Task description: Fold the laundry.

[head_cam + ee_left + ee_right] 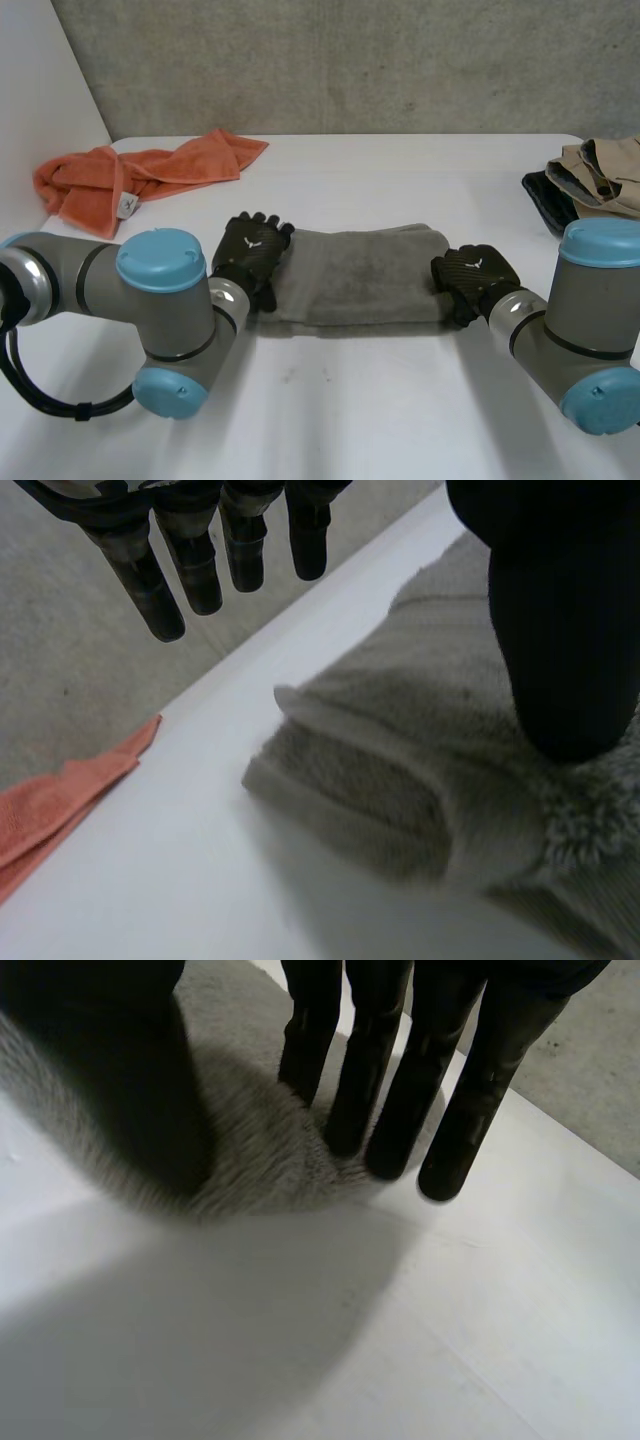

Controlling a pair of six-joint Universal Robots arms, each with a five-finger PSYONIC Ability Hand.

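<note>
A grey towel (360,275), folded into a long band, lies across the middle of the white table (380,400). My left hand (250,250) sits at its left end. In the left wrist view that hand (190,560) holds its fingers straight above the table, and only the thumb (560,630) rests on the grey towel (400,770). My right hand (475,275) is at the towel's right end. In the right wrist view its fingers (400,1090) come down on the far side of the towel's end (260,1160). The thumb (130,1060) presses from the other side, and the cloth bunches between them.
An orange towel (140,175) lies crumpled at the back left, its corner (50,810) visible beyond my left hand. A pile of tan and dark clothes (595,180) sits at the back right edge. A grey wall stands behind the table.
</note>
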